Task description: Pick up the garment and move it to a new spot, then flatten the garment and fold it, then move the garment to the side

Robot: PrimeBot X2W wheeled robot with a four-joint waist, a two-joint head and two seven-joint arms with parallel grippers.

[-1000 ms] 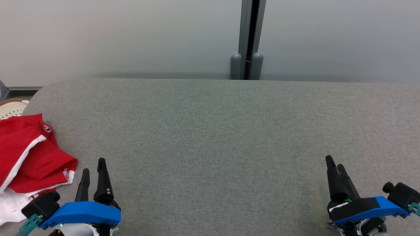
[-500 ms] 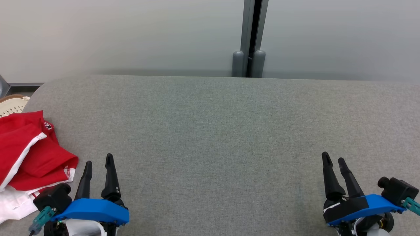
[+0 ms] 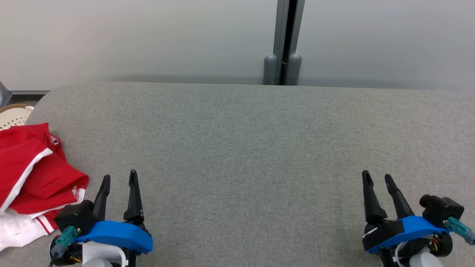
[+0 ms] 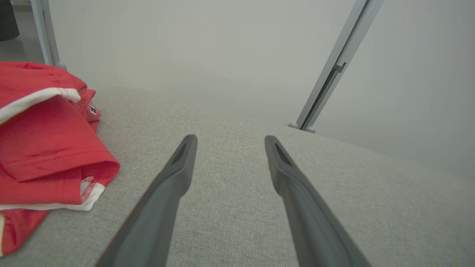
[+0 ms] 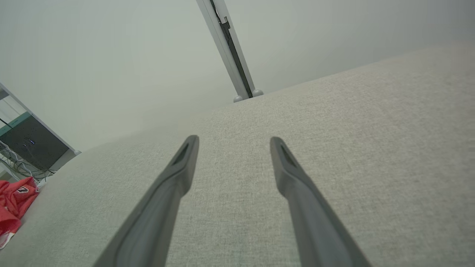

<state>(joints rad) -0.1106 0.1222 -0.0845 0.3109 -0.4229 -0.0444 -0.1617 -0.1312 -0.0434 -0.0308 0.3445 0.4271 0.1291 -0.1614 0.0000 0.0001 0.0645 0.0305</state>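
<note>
garment (image 3: pixel 35 174): red and white, crumpled, at the left edge of the head view, on the grey padded surface (image 3: pixel 237 141).
left gripper (image 3: pixel 119 175): jaws wide, empty; lower left, near the garment.
right gripper (image 3: pixel 376 175): jaws wide, empty; lower right.

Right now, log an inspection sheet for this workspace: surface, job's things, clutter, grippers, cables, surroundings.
Surface: grey fabric-covered tabletop, flat, bare in the middle.
Job's things: crumpled red and white garment at the left edge, not yet picked up.
Clutter: nothing seen.
Grippers: left gripper open, beside the garment, apart from it; right gripper open, holding nothing.
Cables: left teal-plugged lead, right teal-plugged lead, each at its wrist camera.
Surroundings: pale partition wall, grey metal post, pale perforated basket beyond the left end.
</note>
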